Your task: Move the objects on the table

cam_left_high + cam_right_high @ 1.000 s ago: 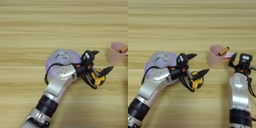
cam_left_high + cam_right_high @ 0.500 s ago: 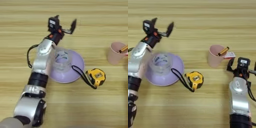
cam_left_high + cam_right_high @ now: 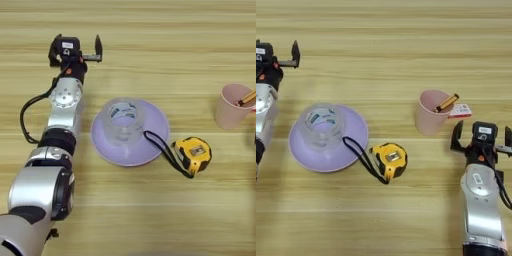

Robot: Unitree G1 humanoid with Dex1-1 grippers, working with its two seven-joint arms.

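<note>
The left arm reaches forward up the left side of the worktop (image 3: 165,45), its silver segments in a nearly straight line. Its left end effector (image 3: 75,50) sits at the far left, beyond the plate, with the two black fingers spread wide and nothing between them. The right arm stands at the near right; its right end effector (image 3: 482,138) points away from the robot, just beside and on the near side of the cup, fingers parted and empty.

No writing can be read on any item. Small printed marks show on the tape roll's inner core and a label panel on the tape measure's face, both illegible.

A wide clear tape roll (image 3: 121,120) stands on its flat side on a lilac plate (image 3: 150,145) left of centre. A yellow-and-black tape measure (image 3: 193,154) lies just right of the plate, its black wrist cord (image 3: 161,148) looping back over the plate's rim. A small pink cup (image 3: 430,113) stands upright well to the right, holding a pencil (image 3: 448,102) that leans out over its right rim. A small white-and-red card (image 3: 461,110) lies just beside the cup.
</note>
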